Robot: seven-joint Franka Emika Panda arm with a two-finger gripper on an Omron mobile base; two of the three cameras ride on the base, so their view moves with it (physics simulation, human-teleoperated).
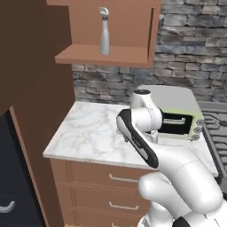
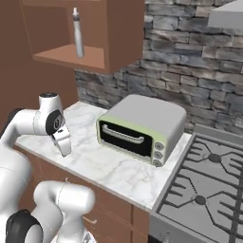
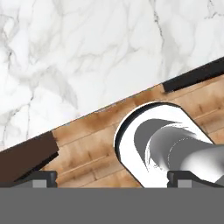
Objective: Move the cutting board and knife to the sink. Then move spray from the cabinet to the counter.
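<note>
Translucent grey-white spray bottle [image 1: 104, 31] stands on the open brown wooden cabinet's shelf [image 1: 102, 55], and the wide-open gripper [image 3: 112, 177], low over the white marble counter [image 1: 93, 131], could topple it reaching up.

Grey stone wall [image 2: 199, 57] behind, in rough courses. Tall brown panel [image 1: 31, 66] at left, dark appliance front [image 1: 13, 186] below it. Brown drawers [image 1: 97, 181] with metal handles. Toaster oven [image 2: 142, 126], grey with pale green door frame, beside gas stove [image 2: 209, 185]. Grey hood corner [image 2: 228, 16] above stove. Wood floor [image 3: 83, 148] seen from hand view. Even, shadowless light.
</note>
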